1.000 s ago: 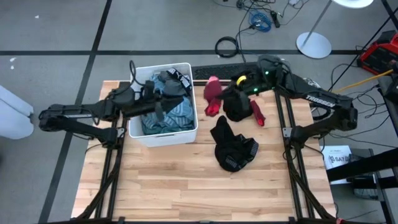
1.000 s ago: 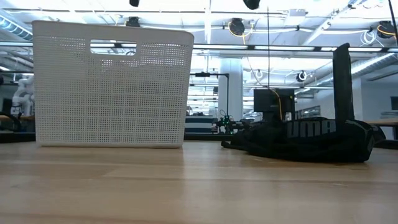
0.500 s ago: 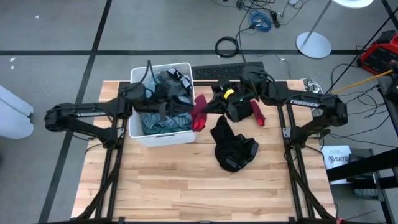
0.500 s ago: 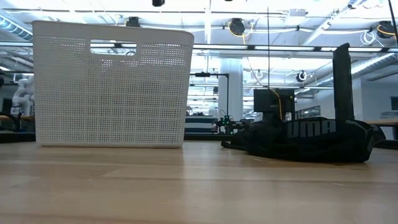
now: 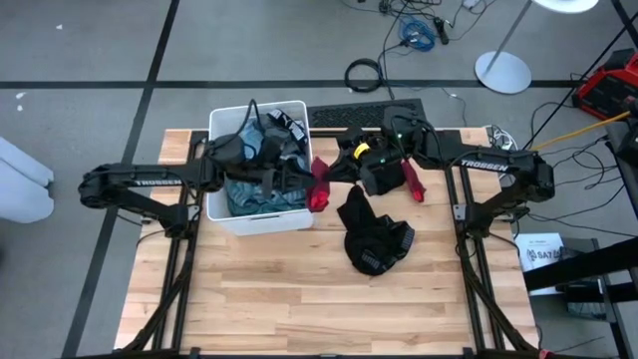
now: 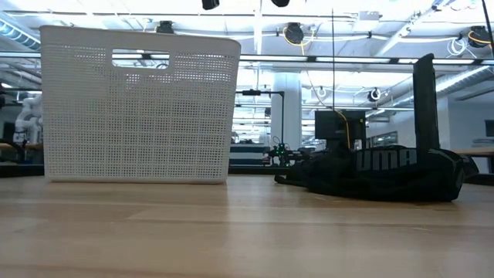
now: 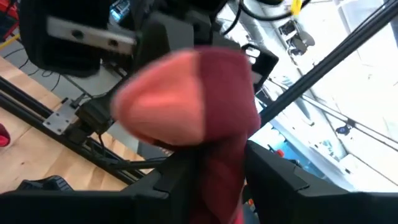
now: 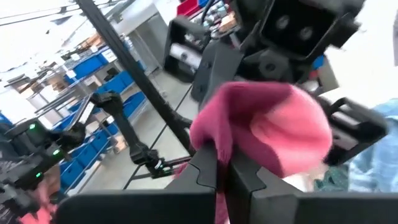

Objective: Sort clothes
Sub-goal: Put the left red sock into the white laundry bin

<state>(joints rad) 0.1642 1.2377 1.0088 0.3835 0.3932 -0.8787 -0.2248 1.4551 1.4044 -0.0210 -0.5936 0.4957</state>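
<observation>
Several garments (image 5: 261, 189) heaped in white bin (image 5: 261, 218), teal-striped one (image 5: 249, 197) included.

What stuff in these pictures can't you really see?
- Clothes at the bottom of the bin: high view, covered by the left arm and the top clothes.
- Inside the bin: low view, its white wall blocks it.
- Both arms: low view, cut off at the top edge.
- The red garment: both wrist views, blurred; its shape is unclear.
- Lettering on the black garment: low view, partly folded away.
</observation>
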